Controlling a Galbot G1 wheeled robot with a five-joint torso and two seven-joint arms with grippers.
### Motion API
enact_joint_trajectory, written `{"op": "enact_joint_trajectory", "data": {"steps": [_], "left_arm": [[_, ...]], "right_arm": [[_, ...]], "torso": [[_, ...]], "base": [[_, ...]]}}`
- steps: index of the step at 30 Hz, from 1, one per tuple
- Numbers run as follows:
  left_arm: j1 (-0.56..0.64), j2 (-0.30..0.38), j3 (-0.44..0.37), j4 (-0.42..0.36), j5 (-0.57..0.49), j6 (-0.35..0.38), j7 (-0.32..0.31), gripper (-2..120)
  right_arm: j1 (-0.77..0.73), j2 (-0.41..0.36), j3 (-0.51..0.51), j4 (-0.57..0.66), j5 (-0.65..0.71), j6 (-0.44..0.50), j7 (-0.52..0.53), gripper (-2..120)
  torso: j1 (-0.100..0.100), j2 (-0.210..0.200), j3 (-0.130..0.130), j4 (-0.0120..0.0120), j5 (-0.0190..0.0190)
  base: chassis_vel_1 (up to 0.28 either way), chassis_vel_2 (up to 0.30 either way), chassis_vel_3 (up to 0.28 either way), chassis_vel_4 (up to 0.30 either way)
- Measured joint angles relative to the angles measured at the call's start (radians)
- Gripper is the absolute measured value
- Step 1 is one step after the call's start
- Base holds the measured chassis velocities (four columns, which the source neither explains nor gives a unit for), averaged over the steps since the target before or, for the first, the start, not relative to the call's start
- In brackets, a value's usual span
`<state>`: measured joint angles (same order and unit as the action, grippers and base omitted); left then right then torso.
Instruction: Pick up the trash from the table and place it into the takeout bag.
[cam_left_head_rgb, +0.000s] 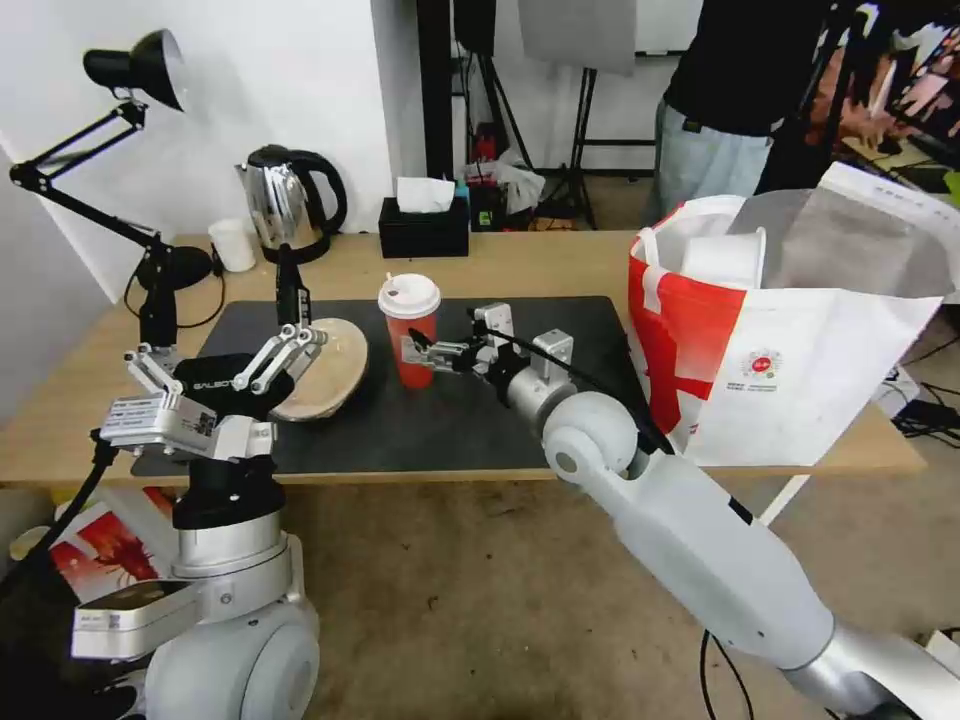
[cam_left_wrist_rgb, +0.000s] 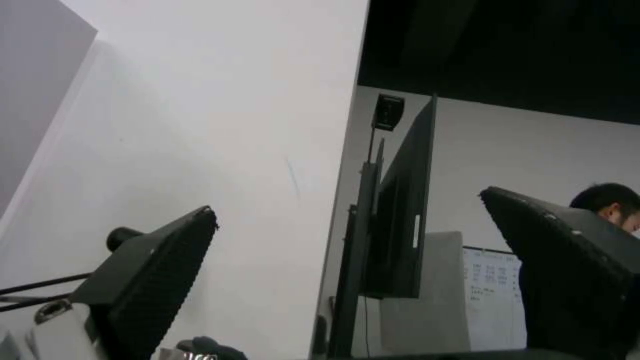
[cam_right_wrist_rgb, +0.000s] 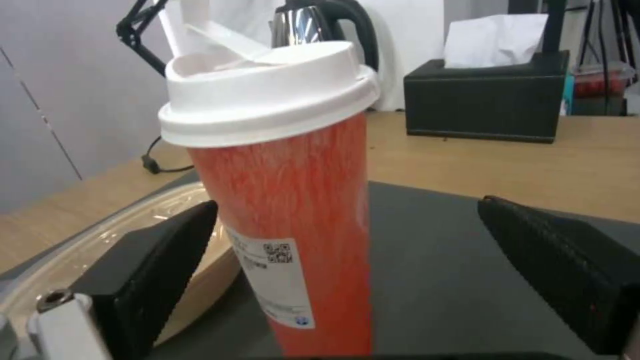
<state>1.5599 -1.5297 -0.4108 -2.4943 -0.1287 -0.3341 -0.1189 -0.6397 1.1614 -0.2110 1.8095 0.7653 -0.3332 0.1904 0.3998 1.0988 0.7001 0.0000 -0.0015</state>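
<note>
On the dark mat of the table, the red cup stands between the right gripper's wide fingers, untouched; its base is cut off in the wrist view. Left gripper hangs open, raised, hiding part of the beige lid.

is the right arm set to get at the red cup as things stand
Probably yes. The right end effector is open beside the red cup, which stands upright on the mat between its fingers, one close, the other apart. Nothing blocks it.

A tall red cup with a white lid stands upright on the bench's dark mat, near the beige lid; the open takeout bag stands well apart.
</note>
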Motion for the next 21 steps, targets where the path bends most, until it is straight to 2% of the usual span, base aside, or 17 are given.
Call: {"op": "enact_joint_trajectory", "data": {"steps": [21], "left_arm": [[0.001, -0.005, 0.002, -0.002, -0.001, -0.003, -0.001, 100]], "right_arm": [[0.045, 0.034, -0.032, -0.05, 0.017, -0.005, -0.007, 100]], "torso": [[0.0, 0.0, 0.0, 0.0, -0.0001]], "base": [[0.0, 0.0, 0.0, 0.0]]}}
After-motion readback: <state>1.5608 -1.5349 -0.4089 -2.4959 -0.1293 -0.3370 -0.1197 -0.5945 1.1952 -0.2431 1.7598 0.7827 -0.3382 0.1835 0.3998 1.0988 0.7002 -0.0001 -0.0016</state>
